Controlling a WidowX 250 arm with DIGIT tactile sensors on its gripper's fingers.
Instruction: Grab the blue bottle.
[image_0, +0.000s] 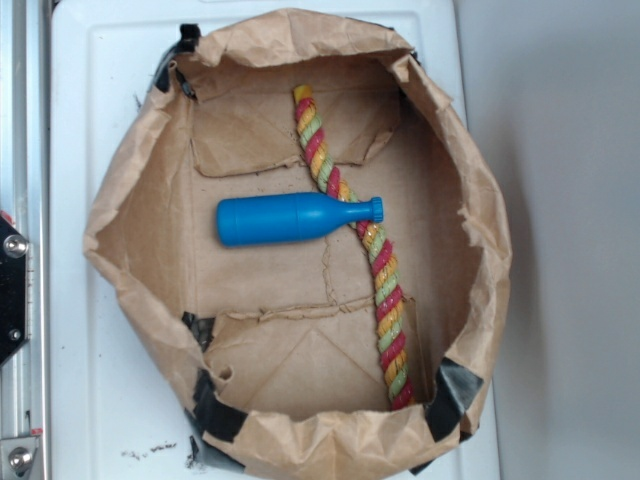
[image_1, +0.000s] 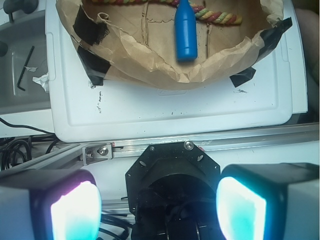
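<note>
Exterior view: blue bottle (image_0: 290, 219) lying on its side near the middle of the frame, on the floor of a rolled-down brown paper bag (image_0: 120, 250), cap pointing right. Cap end resting across a twisted red, yellow and green rope (image_0: 384, 290), touching it; rope running from the upper middle of the bag down to its lower right corner. Black tape (image_0: 458, 385) patching the bag's rim at lower right, lower left and upper left. Bag seated on a white tray (image_0: 100, 60) filling most of the frame, with a metal rail (image_0: 22, 140) down the left edge. No end effector in this view.

Wrist view: end effector (image_1: 159, 209) at the bottom of the frame, released, its two glowing pads (image_1: 76, 212) set wide apart with nothing between them. Black round mount (image_1: 172, 175) showing in the gap, in front of a metal rail crossing the frame. Above that, bare white tray, then the bag's taped rim. Bottle at top centre, standing vertically in the frame, cap at the top edge against the rope, base pointing down toward the end effector. End effector well apart from the bottle, outside the bag. Small black hex key (image_1: 25, 67) lying at the left edge, off the tray.
</note>
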